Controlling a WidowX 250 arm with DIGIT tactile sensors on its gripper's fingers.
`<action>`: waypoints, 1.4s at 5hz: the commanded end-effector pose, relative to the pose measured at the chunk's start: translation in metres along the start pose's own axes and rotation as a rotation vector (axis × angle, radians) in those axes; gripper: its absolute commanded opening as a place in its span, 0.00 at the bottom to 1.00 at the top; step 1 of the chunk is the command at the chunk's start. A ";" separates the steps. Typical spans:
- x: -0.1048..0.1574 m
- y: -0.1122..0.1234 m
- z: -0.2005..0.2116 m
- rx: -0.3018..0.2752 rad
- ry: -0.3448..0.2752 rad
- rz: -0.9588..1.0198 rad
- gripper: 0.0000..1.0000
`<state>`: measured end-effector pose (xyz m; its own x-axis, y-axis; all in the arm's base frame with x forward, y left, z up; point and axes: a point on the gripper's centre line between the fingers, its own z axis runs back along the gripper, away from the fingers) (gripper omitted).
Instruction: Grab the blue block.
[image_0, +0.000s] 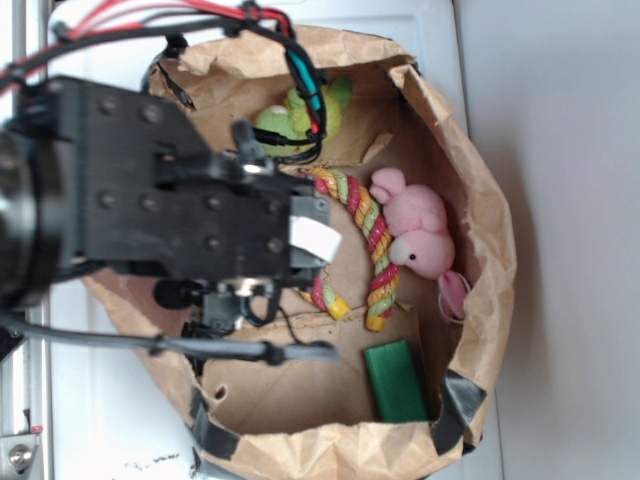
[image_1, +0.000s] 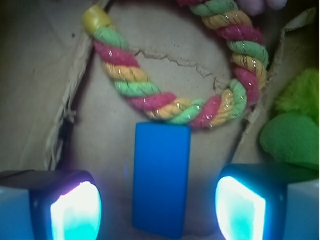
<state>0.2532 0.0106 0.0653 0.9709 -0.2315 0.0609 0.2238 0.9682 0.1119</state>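
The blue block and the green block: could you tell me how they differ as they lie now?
The blue block is bright blue; the green block is dark green. The blue block lies between the open gripper fingers, its far end touching the rope toy; the green block lies apart from the rope, near the bag's wall. The blue block appears only in the wrist view, the green only in the exterior. Both are flat, plain rectangles.

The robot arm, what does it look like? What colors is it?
The arm is a chunky black box shape with round screw holes, a white tag, and red, black and teal cables looping over it. The gripper has two dark fingers with pads glowing bright turquoise.
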 end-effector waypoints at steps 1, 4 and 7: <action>0.010 -0.008 0.015 -0.013 -0.067 0.068 1.00; 0.013 -0.006 0.006 0.002 -0.092 0.064 1.00; 0.016 0.003 -0.015 0.002 -0.070 0.053 1.00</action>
<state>0.2621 0.0135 0.0392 0.9792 -0.1814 0.0906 0.1710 0.9788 0.1125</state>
